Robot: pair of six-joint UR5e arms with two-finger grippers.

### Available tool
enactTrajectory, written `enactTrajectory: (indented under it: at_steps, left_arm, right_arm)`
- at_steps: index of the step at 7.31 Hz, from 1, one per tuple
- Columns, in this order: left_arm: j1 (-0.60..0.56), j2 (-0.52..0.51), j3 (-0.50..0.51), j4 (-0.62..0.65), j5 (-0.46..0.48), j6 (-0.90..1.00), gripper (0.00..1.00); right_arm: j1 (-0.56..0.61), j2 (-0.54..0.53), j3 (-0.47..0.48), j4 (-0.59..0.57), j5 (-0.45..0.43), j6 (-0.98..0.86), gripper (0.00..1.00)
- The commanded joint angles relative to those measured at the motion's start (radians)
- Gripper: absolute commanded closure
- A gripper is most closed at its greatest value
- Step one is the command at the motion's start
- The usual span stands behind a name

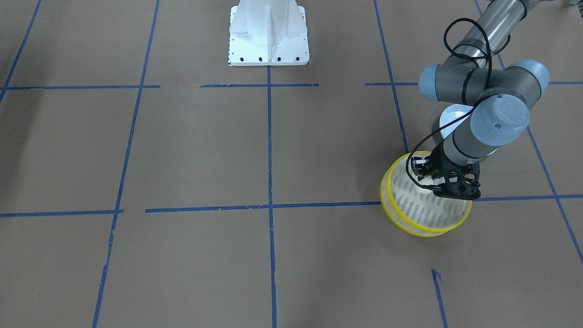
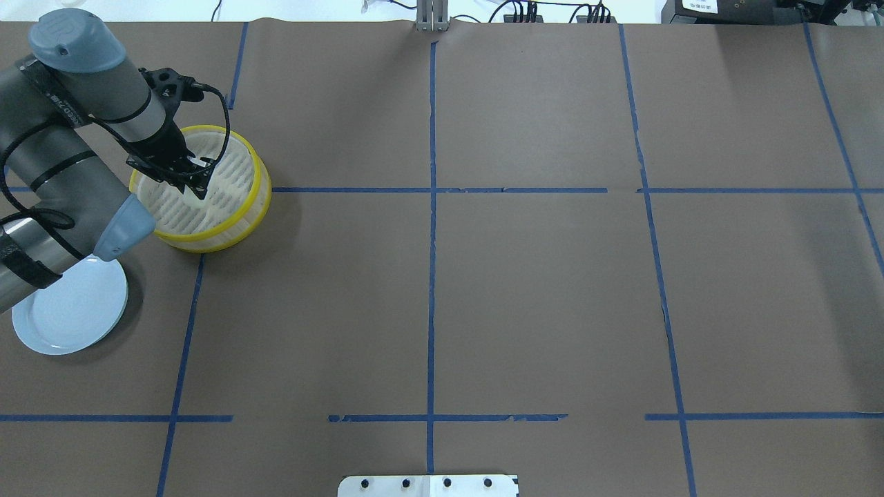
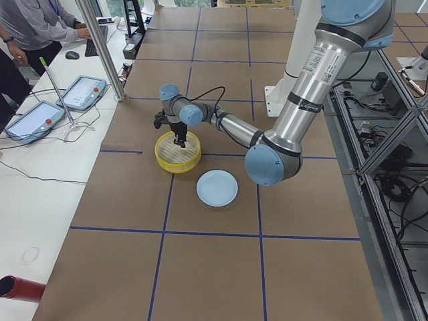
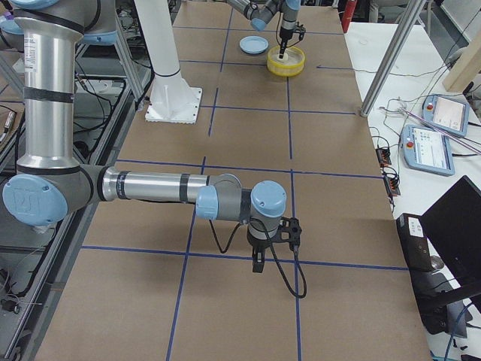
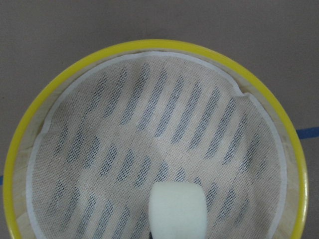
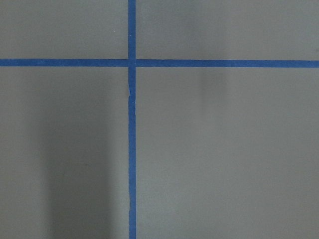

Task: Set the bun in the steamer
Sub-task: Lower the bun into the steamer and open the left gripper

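The steamer [image 2: 259,186], a round basket with a yellow rim and a whitish slotted floor, stands at the table's far left. It fills the left wrist view [image 5: 149,46]. My left gripper [image 2: 193,188] reaches down inside it and is shut on the bun [image 5: 178,209], a small cream-white lump held just over the basket's floor, near its rim. The bun also shows in the overhead view [image 2: 196,196] under the fingers. My right gripper [image 4: 259,259] shows only in the exterior right view, well above bare table. I cannot tell whether it is open or shut.
A pale blue plate [image 2: 69,314] lies next to the steamer, partly under my left arm's elbow. The robot's white base [image 1: 268,36] stands at the table's middle edge. Blue tape lines cross the brown table. Operators and tablets [image 3: 40,117] are beyond the table's side.
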Motion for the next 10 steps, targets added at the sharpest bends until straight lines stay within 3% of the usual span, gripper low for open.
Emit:
enactTrajectory:
  at_steps: [1,2,5,7,10]
  left_arm:
    - [0.016,0.0,0.022,-0.026,0.001,0.0,0.63]
    - [0.016,0.0,0.022,-0.026,0.001,0.0,0.04]
    - [0.013,0.0,0.0,-0.026,0.013,0.005,0.0]
    - [-0.025,0.017,-0.134,-0.022,0.089,0.005,0.0]
    - [-0.187,0.12,-0.312,-0.016,0.079,0.117,0.0]
  right_arm:
    - [0.0,0.0,0.0,0.0,0.0,0.0,0.0]
    - [0.0,0.0,0.0,0.0,0.0,0.0,0.0]
    - [0.0,0.0,0.0,0.0,0.0,0.0,0.0]
    - [-0.001,0.0,0.0,0.0,0.0,0.0,0.0]
    - [0.0,0.0,0.0,0.0,0.0,0.0,0.0]
